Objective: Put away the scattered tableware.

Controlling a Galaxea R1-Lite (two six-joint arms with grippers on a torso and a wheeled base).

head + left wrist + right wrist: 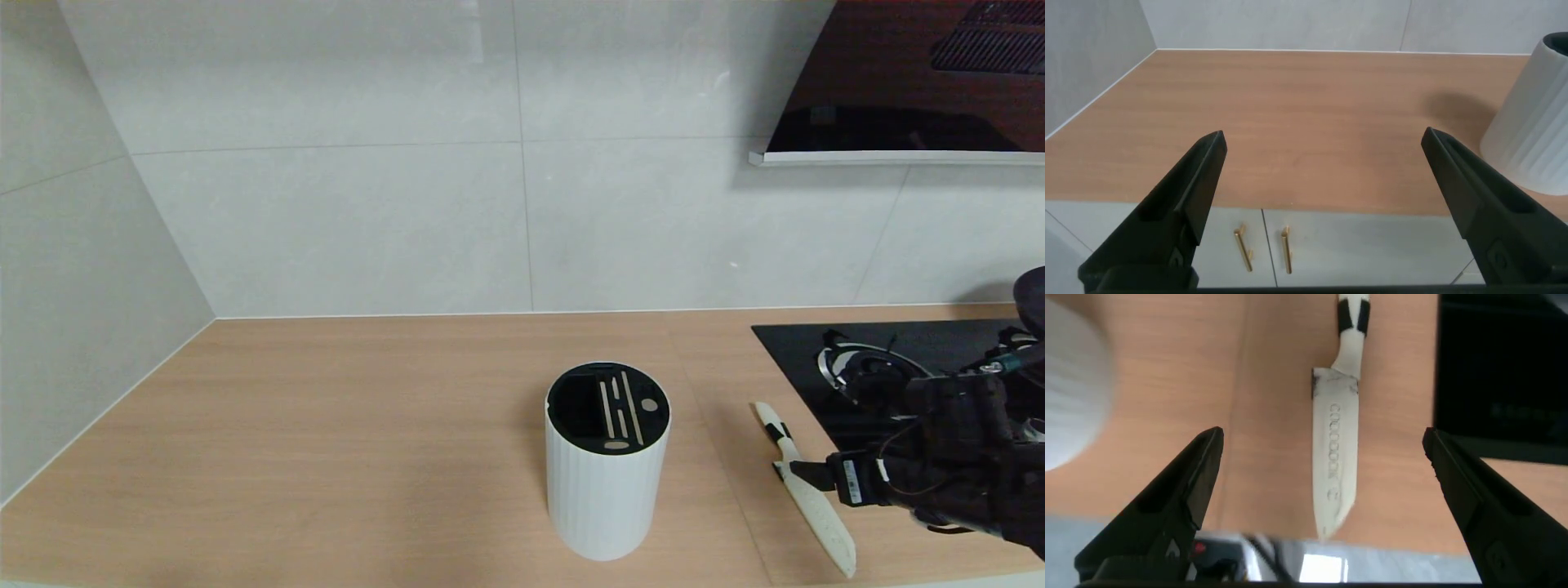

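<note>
Bench: a light wooden bench (326, 425) running along a pale grey tiled wall (367, 220), with a corner at the robot's left.
Holder: a white ribbed cylindrical knife holder with a black slotted top (606, 465) stands upright near the middle of the bench, towards its front edge. Its slots hold nothing.
Knife: a white-bladed knife with a white and black banded handle (804, 490) lies flat on the bench, to the right of the holder and apart from it. It is just beside the left edge of the hob. The handle points toward the wall and the blade tip toward the front edge of the bench.
Hob: a black glass gas hob (800, 351) is set into the bench on the right, with a burner ring on it.
Hood: a dark glossy range hood (898, 82) hangs on the wall above the hob.
Right pincer: the right pincer (1321, 441) is spread wide and hangs over the knife, one finger on either side of the blade. I cannot tell whether it touches the blade.
Left pincer: the left pincer (1323, 139) is spread wide with nothing between its fingers. It sits by the front edge of the bench, to the left of the holder.
Cupboard: white cupboard doors with slim gold handles (1241, 249) show below the bench front.
</note>
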